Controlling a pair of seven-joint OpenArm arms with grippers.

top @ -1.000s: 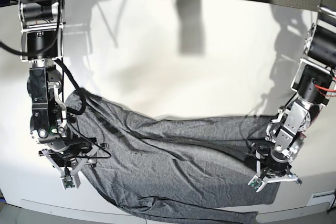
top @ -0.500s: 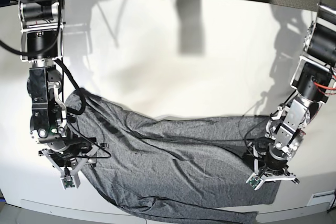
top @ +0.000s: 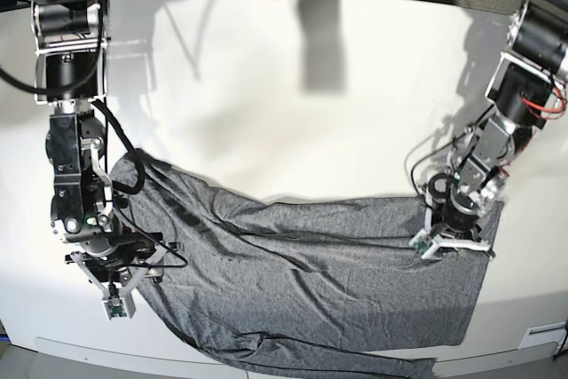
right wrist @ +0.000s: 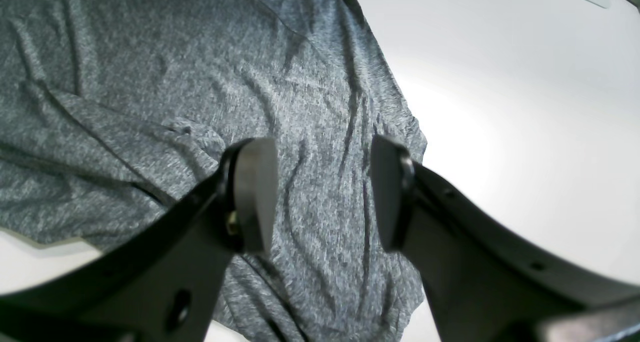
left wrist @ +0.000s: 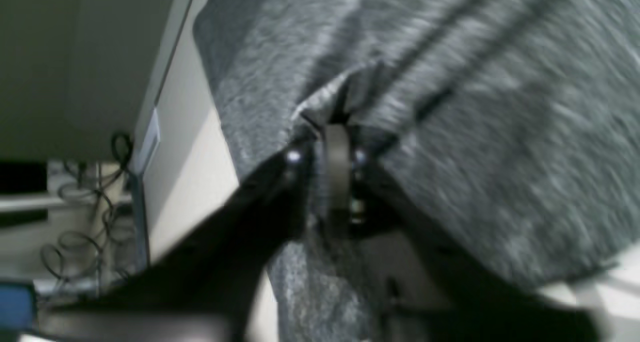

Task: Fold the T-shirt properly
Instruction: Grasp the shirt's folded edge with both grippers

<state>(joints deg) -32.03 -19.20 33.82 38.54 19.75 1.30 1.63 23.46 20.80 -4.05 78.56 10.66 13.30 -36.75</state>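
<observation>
The grey T-shirt (top: pixel 302 281) lies spread and wrinkled across the near half of the white bench (top: pixel 284 95). Its lower hem runs close to the bench's front edge, with a strip of cloth trailing along that edge. One corner reaches up toward the arm on the base view's left; the opposite side edge slants down the base view's right side.

At that edge the left tool (top: pixel 450 244) sits on the cloth. The left wrist view, though blurred, shows its fingers drawn close together with a small ridge of fabric (left wrist: pixel 330 102) bunched at their tips, so it is pinching the T-shirt there.

The right tool (right wrist: pixel 322 192) hangs just above the shirt's other side with its fingers (right wrist: pixel 255 194) spread apart, cloth showing between them, gripping nothing.

The far half of the bench is bare white surface, crossed only by shadows.
</observation>
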